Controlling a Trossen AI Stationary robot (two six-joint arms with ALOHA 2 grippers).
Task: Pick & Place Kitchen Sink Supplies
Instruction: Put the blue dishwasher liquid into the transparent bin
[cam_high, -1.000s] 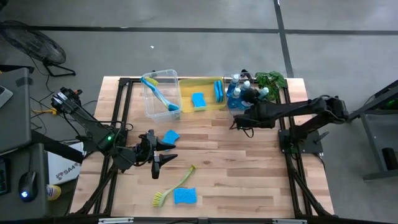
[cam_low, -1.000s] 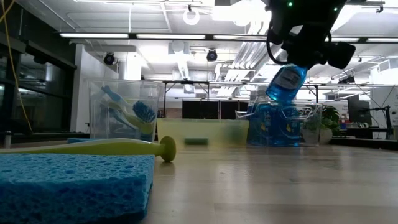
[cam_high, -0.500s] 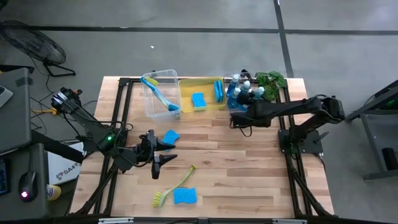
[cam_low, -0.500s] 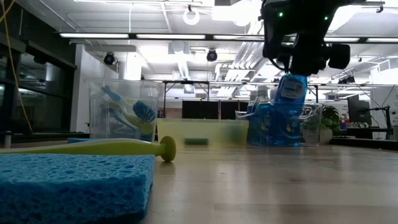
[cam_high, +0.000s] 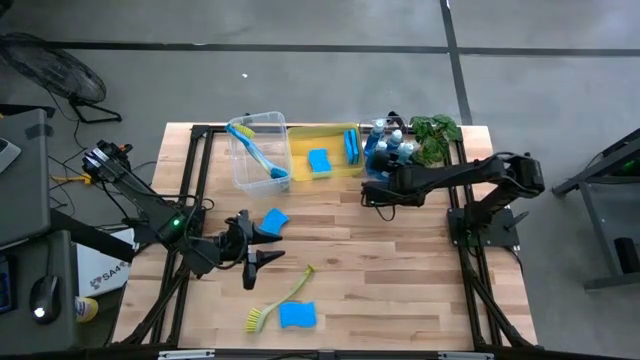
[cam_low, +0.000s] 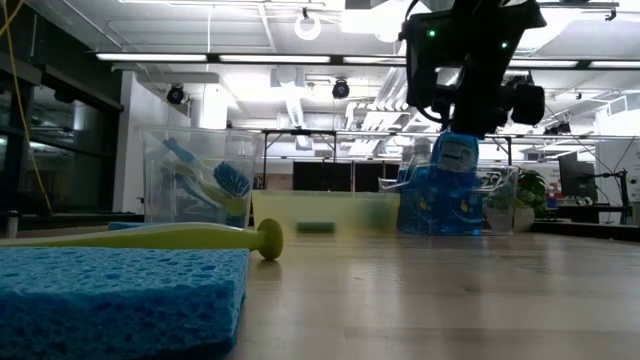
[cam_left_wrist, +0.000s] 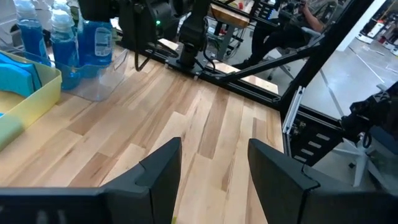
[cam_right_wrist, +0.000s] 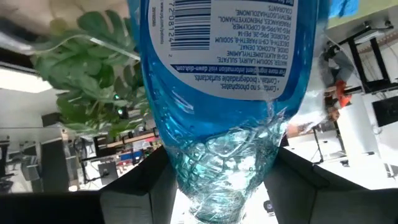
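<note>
Right gripper (cam_high: 372, 192) clamped on a soap bottle (cam_right_wrist: 227, 93), over the bottle bin (cam_low: 495, 195) at upper right of the high view.
Risk: the bottle is smooth clear plastic, its wall looks creased where the fingers (cam_right_wrist: 140, 186) squeeze it, so it could slip or twist in the grip; the bin is already packed with bottles (cam_high: 385, 145), so a drop here may land on white caps and tip or bounce out toward the leafy plant (cam_high: 436, 130). Left gripper (cam_high: 250, 250) hangs empty at centre left, jaws apart, near a porous flat sponge (cam_high: 273, 219). Lower centre: another sponge (cam_high: 297, 316) touching a thin yellow-green brush (cam_high: 280, 300), both not yet binned. Clear tub (cam_high: 243, 172) holds a blue brush (cam_high: 255, 150); yellow tray (cam_high: 334, 172) holds three sponges (cam_high: 319, 161).
</note>
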